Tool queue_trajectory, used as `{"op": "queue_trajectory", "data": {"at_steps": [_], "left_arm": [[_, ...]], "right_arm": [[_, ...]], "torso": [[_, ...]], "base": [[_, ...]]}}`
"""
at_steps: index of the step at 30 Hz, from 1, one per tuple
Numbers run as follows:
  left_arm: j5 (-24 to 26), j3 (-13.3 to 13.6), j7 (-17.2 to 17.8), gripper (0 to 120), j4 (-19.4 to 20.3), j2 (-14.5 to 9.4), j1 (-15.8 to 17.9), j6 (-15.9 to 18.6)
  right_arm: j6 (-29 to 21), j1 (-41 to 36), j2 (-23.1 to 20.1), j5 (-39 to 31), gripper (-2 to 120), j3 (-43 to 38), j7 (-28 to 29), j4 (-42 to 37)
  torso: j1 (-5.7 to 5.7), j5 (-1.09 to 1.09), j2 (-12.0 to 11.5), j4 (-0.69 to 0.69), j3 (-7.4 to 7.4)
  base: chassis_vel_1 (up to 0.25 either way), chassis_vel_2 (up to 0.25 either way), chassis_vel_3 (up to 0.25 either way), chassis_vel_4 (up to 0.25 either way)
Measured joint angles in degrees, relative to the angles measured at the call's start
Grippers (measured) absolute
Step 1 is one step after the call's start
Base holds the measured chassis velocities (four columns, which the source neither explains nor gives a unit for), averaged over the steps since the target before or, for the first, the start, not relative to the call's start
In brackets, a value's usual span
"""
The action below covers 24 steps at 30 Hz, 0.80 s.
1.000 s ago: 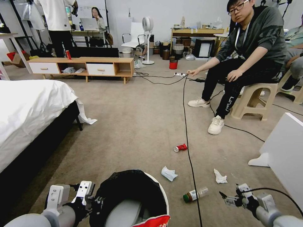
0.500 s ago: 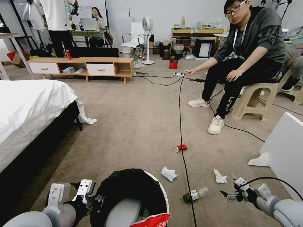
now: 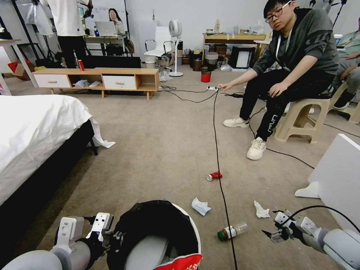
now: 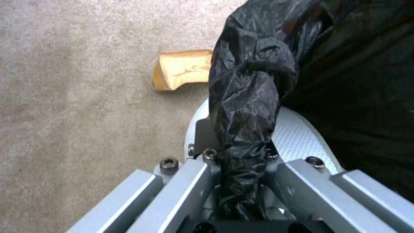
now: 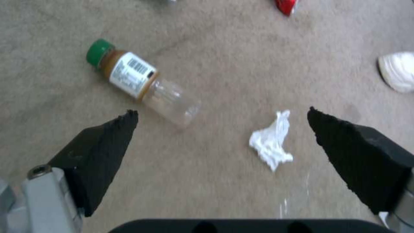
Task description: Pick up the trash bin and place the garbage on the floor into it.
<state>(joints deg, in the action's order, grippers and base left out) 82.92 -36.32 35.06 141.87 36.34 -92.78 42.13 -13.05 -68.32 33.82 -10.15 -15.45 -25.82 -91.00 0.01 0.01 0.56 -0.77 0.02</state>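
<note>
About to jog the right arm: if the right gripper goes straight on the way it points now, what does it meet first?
Most likely bare carpet. The open right gripper aims between the green-capped bottle and the crumpled tissue; the tissue lies nearer its line, though depth is unclear.

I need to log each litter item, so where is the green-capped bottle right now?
The green-capped bottle lies on its side on the floor, partly behind the black cable in the head view, between the trash bin and the open right gripper.
</note>
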Motion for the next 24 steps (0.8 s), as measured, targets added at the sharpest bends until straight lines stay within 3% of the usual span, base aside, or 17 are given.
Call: {"op": "queue_trajectory", "data": {"at_steps": [10,24], "left_arm": [[0.06,0.27,-0.05,1,-0.48,0.08,0.6,0.0],[0.1,0.92,-0.16,1,-1.37,0.19,1.14,0.0]], "right_arm": [[1.0,13.06,2.5,-0.89,100,13.63,0.46,5.63],[5.66,31.99,11.43,3.09,100,33.98,-1.9,16.93]], "torso": [[0.0,0.0,0.0,0.01,0.0],[0.0,0.0,0.0,0.01,0.0]], "base": [[0.0,0.0,0.0,0.0],[0.0,0.0,0.0,0.0]]}}
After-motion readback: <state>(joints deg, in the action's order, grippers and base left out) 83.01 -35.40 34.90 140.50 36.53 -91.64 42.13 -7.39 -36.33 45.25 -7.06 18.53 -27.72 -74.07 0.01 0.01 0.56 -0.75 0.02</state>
